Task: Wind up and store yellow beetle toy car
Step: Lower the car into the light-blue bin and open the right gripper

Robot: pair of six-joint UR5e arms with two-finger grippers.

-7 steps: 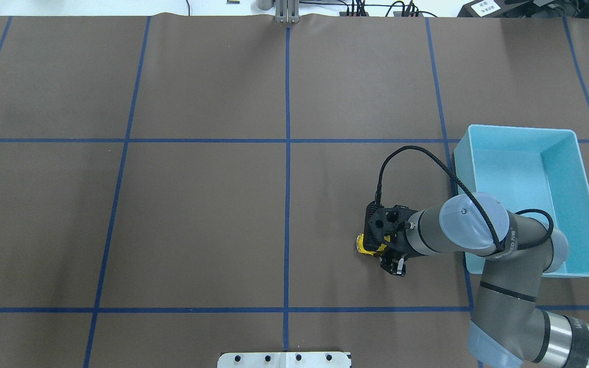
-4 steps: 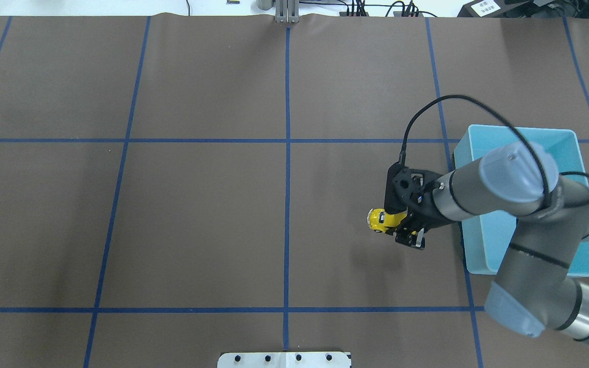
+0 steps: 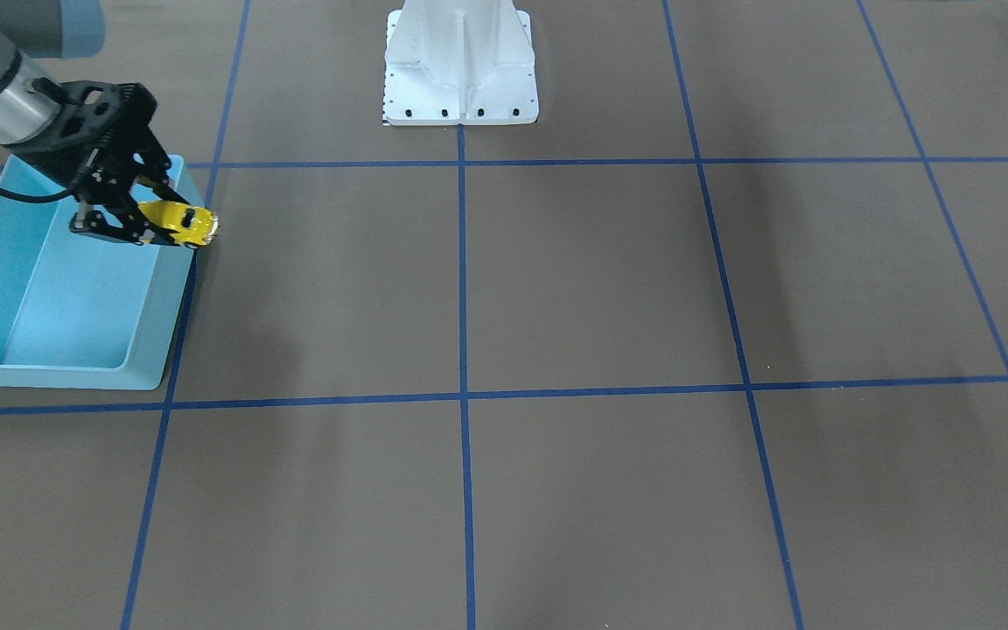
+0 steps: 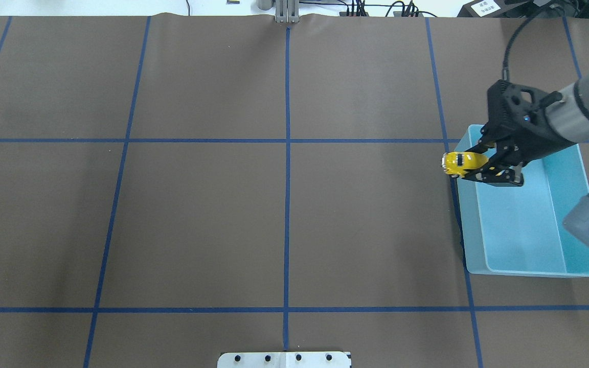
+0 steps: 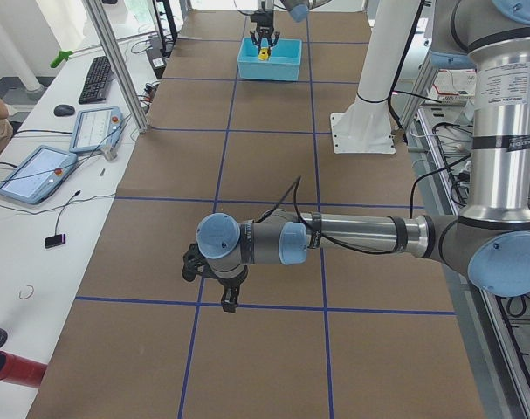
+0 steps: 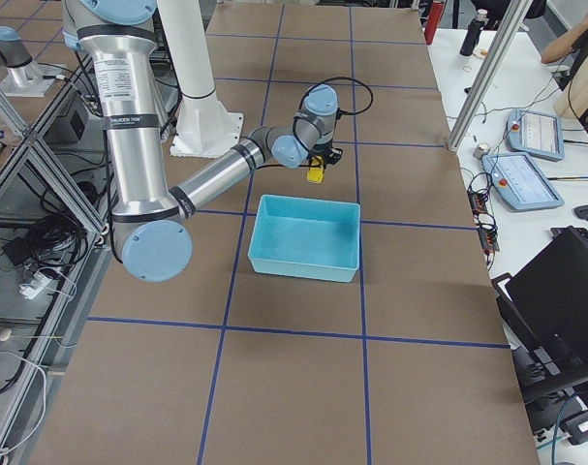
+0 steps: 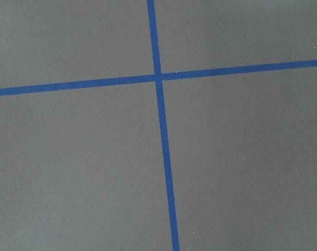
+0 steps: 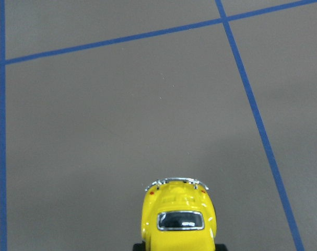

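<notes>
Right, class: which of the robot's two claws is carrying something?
The right claw: it grips the small glossy yellow beetle toy car; the left claw holds nothing visible.

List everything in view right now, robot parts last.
yellow beetle toy car: one, yellow, held off the table at the bin's rim on the side toward the table's middle
bin: one, light blue, on the robot's right side of the table
table: one, brown cover with a blue tape grid
keyboard: one, black, on the white bench past the table's left end
pendants: two, grey with screens, same bench
pedestal: one, white, at the robot's edge of the table
right gripper: one, black, shut on the car
left gripper: one, black, high over bare table; open or shut unclear
</notes>
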